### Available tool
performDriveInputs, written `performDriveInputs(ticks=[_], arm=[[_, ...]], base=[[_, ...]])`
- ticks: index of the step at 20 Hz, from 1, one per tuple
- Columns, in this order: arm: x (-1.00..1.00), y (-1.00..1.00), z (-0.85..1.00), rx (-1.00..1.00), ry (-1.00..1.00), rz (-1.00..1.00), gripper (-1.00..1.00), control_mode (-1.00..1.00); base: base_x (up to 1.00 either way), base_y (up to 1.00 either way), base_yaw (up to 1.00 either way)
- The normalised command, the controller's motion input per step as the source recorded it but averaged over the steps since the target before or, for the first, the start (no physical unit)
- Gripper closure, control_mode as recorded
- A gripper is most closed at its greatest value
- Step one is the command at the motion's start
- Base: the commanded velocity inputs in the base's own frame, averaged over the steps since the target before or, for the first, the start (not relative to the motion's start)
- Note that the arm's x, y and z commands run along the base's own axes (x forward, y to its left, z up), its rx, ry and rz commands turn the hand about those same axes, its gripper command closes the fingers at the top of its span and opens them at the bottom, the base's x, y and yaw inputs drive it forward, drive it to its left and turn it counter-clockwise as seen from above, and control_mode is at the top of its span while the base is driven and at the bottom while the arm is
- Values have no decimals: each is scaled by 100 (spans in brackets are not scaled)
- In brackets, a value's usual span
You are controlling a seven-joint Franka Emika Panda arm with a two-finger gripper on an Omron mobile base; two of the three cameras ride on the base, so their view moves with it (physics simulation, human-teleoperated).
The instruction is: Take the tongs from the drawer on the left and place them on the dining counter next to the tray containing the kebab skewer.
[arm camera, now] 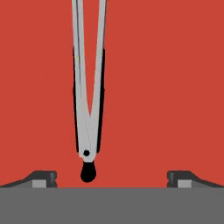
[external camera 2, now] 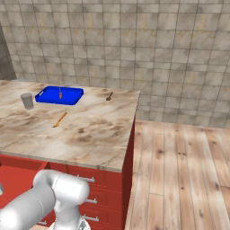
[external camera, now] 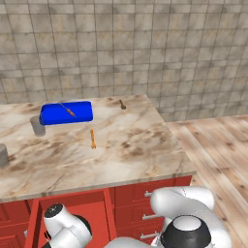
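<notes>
Gripper (arm camera: 112, 177): we see our jaws spread wide, grasping nothing.
Tongs (arm camera: 89, 96): we see them lying on the red drawer (arm camera: 175, 87) floor, black end between our fingertips.

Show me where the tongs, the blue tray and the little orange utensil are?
tongs (arm camera: 89, 105): hand view, where the silver arms meet.
blue tray (external camera: 80, 112): left base view, bare right part.
orange utensil (external camera: 92, 138): left base view, mid-handle.

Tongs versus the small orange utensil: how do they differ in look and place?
The tongs are silver-grey metal with a black end; the orange utensil is orange throughout. The tongs lie on the drawer's red floor between the open tool's tips; the orange utensil lies on the dining counter, near the blue tray. Both are slender and lie flat.
</notes>
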Motion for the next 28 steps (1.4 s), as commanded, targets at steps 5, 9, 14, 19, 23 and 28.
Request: performDriveInputs(ticks=[5,9,14,19,23,28], arm=[[1,20,-7,0,0,0,-100,-100],[2,17,-10,0,0,-1,-100,-100],[8,14,-17,0,0,-2,-100,-100],[9,7,-21,0,0,-3,-100,-100],[6,2,-24,0,0,-4,-100,-100],[1,17,-29,0,0,-2,-100,-100]], base=[[0,0,0],[0,0,0],[0,0,0],[0,0,0],[0,0,0],[0,0,0]])
